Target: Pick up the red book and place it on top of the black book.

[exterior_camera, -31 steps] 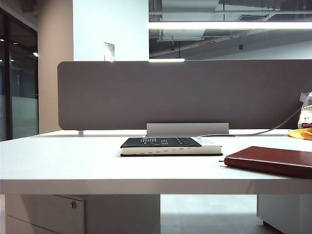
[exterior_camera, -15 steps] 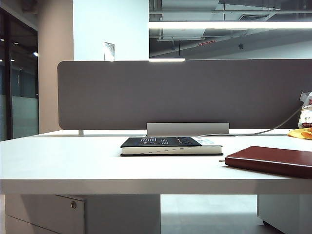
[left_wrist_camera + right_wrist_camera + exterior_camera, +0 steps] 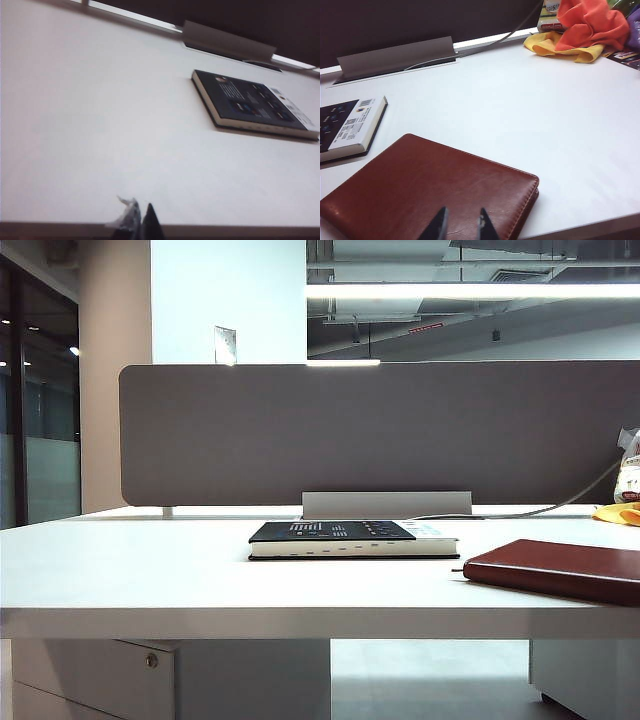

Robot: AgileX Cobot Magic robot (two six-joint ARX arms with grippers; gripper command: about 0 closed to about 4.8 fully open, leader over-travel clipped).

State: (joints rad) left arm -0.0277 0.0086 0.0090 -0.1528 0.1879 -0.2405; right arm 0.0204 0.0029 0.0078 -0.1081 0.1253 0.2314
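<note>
Ahead of the right gripper, lower than its two dark fingertips, lies the thin maroon leather-like hardcover notebook with rounded corners, the red book; jaws stand at a narrow gap, nothing between them, no contact visible. Step in hand, as judged: approach for the pick, not yet made. To do it well, the gap looks too small to span the book's face, so the grip should probably take the cover by its thickness at the near corner that overhangs or nears the white desk top's front edge, with the jaws opened first. Beyond and to one side of this gripper, close beside the red book in the exterior view, sits the thicker black-covered book with white and blue printed marks and cream page edges, the black book; carry should clear its upper cover, then lower flat and square. Left gripper hangs over bare desk near the front edge, black book far ahead of it; fingertips appear close together with a pale scrap at one tip, jaws shut. Count: desk, one; black book, one; red book, one; grippers, two.
</note>
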